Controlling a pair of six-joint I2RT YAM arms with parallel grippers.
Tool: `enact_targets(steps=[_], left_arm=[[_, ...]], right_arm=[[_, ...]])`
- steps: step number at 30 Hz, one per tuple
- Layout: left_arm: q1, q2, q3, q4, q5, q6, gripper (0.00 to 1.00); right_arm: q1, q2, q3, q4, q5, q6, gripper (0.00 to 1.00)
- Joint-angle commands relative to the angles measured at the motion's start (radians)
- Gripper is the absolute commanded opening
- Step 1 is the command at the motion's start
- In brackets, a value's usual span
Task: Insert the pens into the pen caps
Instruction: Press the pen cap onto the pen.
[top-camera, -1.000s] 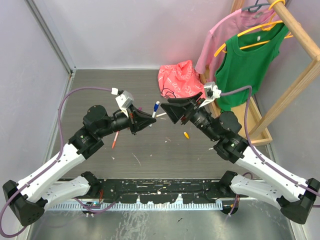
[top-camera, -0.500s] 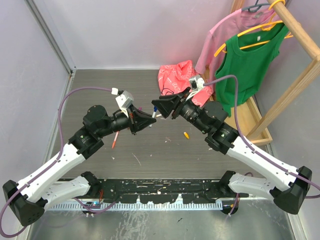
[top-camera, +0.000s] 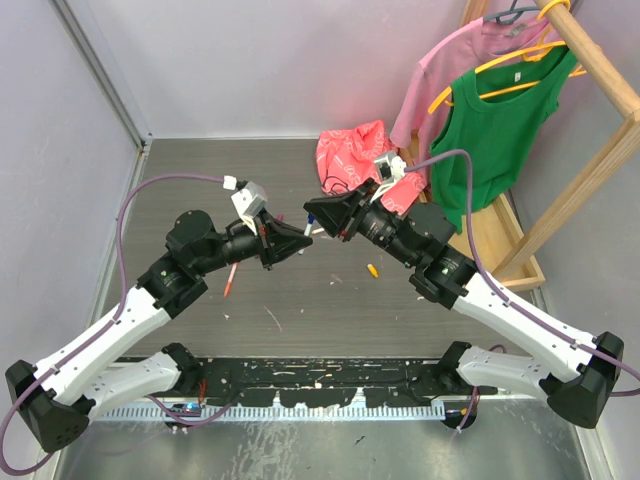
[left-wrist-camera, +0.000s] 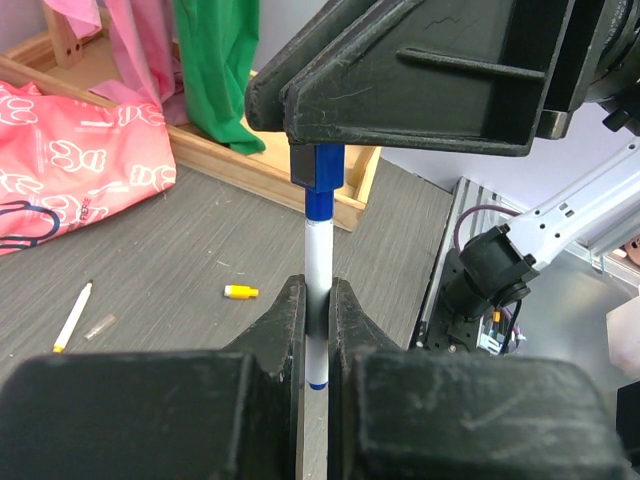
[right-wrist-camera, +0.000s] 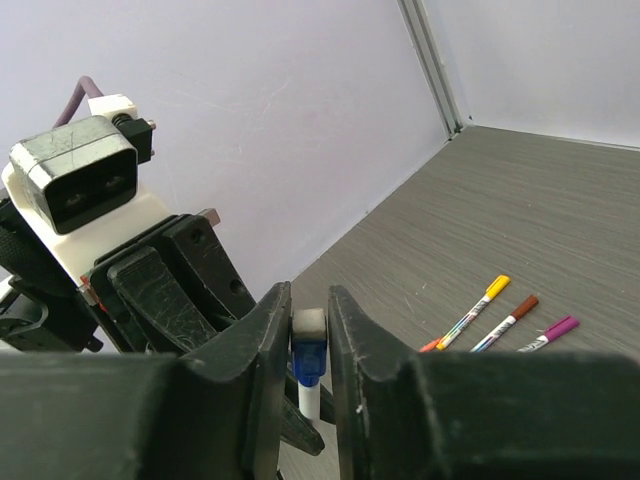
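above the middle of the table (top-camera: 190, 170) the left gripper (left-wrist-camera: 318, 300) is clamped on the white pen (left-wrist-camera: 318, 250), its long axis running straight into the blue cap (left-wrist-camera: 318, 185) pinched narrowly in the right gripper (right-wrist-camera: 308, 300), tip to tip.

white pen (left-wrist-camera: 318, 255) upright, blue cap (left-wrist-camera: 318, 168) on its top end.

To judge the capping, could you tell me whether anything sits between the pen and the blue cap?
Nothing visible does: the blue cap, in the right pincer, meets the pen that the left pincer holds.
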Motion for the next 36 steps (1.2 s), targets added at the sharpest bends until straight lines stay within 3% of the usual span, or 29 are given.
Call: enact_targets(steps=[1, 11, 17, 22, 36], left_arm=[[0.005, -0.012, 0.031, 0.059, 0.012, -0.010, 0.00], [0.016, -0.014, 0.060, 0.022, -0.037, -0.039, 0.00], [0.030, 0.001, 0.109, -0.025, -0.052, -0.091, 0.00], [0.029, 0.002, 0.179, -0.049, -0.113, -0.112, 0.00], [0.028, -0.062, 0.292, -0.041, -0.290, -0.083, 0.00]], right_arm=[[0.003, -0.001, 0.018, 0.037, -0.026, 0.006, 0.24], [0.003, 0.024, -0.013, -0.022, -0.034, -0.014, 0.01], [0.016, 0.038, -0.085, -0.017, -0.044, 0.045, 0.00], [0.138, 0.023, -0.166, -0.014, 0.079, 0.056, 0.00], [0.393, 0.036, -0.285, -0.038, 0.216, 0.112, 0.00]])
